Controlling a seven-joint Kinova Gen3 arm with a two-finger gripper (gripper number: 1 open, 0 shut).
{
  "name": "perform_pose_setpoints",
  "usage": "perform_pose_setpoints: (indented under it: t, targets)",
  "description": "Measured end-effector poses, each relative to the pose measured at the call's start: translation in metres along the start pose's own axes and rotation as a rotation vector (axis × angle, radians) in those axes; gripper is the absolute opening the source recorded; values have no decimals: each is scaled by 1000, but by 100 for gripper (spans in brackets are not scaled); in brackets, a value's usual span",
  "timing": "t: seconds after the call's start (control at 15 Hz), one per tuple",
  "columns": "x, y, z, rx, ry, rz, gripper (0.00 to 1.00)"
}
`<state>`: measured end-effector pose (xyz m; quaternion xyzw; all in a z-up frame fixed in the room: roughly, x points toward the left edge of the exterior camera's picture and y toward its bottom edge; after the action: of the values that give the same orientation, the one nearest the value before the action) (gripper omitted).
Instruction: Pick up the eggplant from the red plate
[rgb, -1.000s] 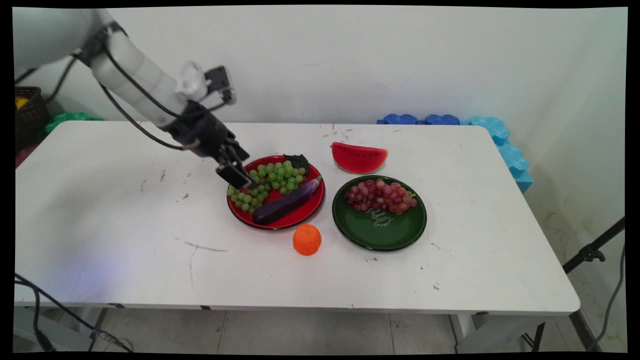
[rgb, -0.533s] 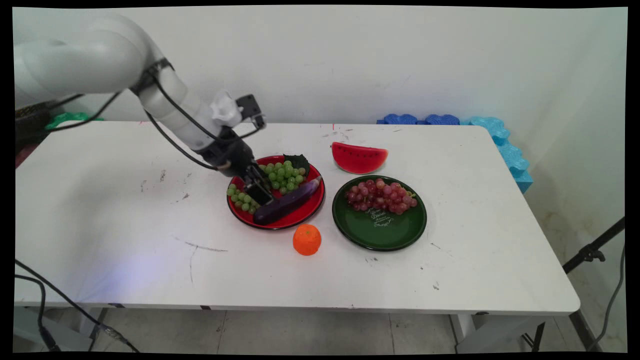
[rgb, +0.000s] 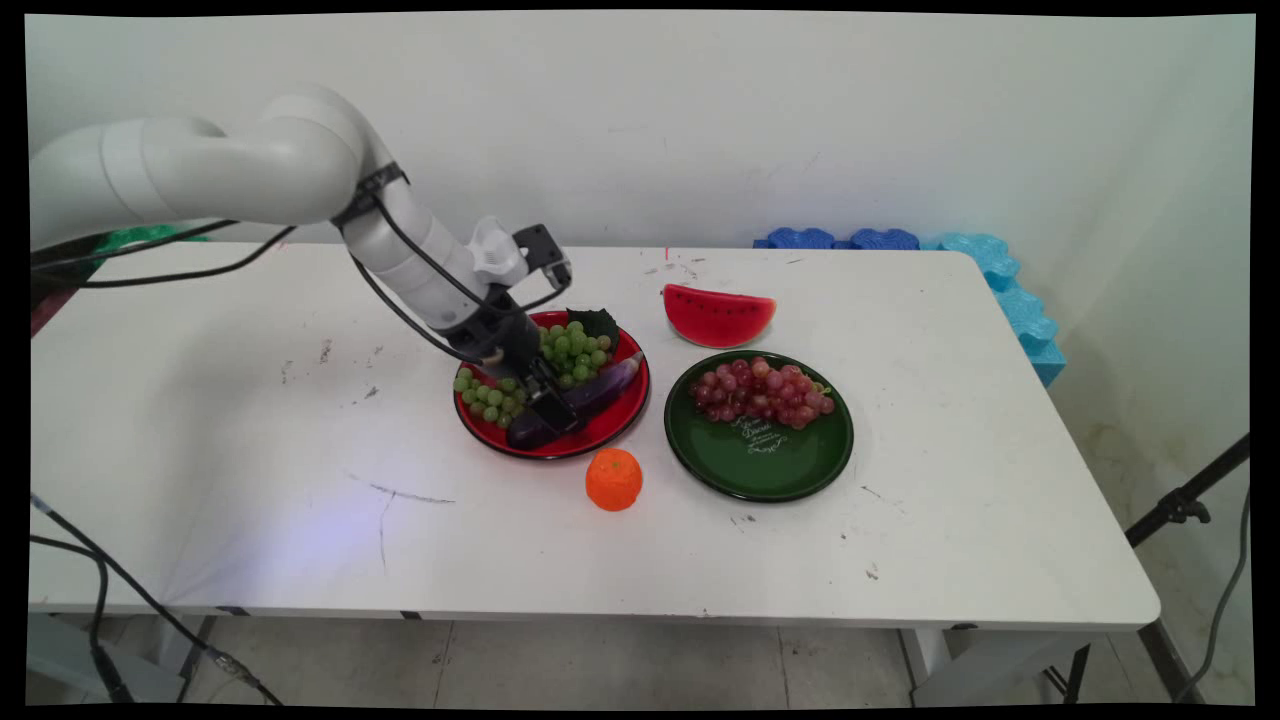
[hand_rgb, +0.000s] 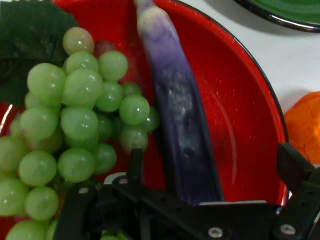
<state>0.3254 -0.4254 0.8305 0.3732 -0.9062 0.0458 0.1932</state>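
Gripper (rgb: 556, 412) spread wide, straddling the purple eggplant (hand_rgb: 177, 115) that lies on the red plate (rgb: 610, 425) beside green grapes (hand_rgb: 75, 125), mid-table. Eggplant looks smooth, firm and probably slippery, so its thicker middle seems the surest hold; an orange (rgb: 613, 479) sits just beyond the plate's near rim.

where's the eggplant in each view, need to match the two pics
Main view: the eggplant lies slantwise on the red plate just left of centre, its near end under the gripper.
Hand view: the eggplant runs from top centre down to the linkage, between the fingers.
Shared landmark: the green grapes lying beside it on the same plate.
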Motion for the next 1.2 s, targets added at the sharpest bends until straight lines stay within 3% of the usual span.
perform_pose_setpoints:
  t: [0.47, 1.07, 1.13, 1.2]
  targets:
    - [5, 2, 22, -10, -17, -3, 100]
    - [8, 0, 27, -7, -53, 15, 100]
    - [8, 0, 26, -7, -54, 18, 0]
    - [8, 0, 26, -7, -54, 21, 0]
